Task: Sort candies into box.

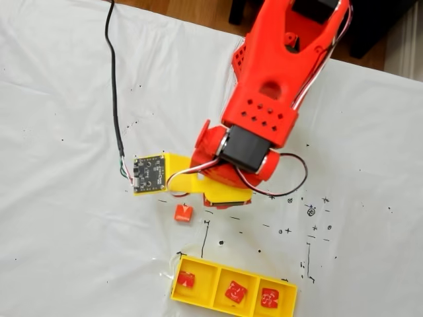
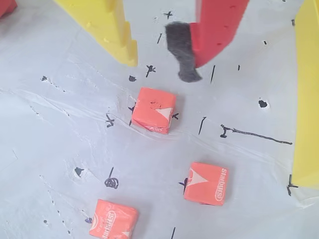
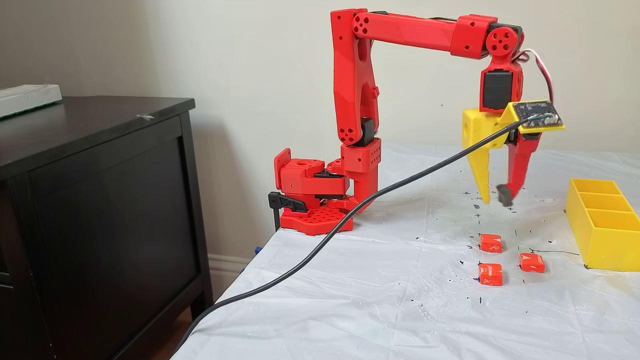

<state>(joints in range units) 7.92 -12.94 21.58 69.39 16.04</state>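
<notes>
Claw (image 3: 495,196), your jaws apart and empty, hangs above the surface (image 3: 380,280) with the nearest candy (image 2: 153,110) just below its fingertips.

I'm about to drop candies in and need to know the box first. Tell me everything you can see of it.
The box is a long, shallow, bright yellow tray, plastic by its look, split into three square compartments in a row. It lies flat and upright on the white cloth, near the bottom edge in a fixed view and at the right edge in the other. Each compartment holds one red candy. The gripper hangs apart from it, not touching.
</notes>
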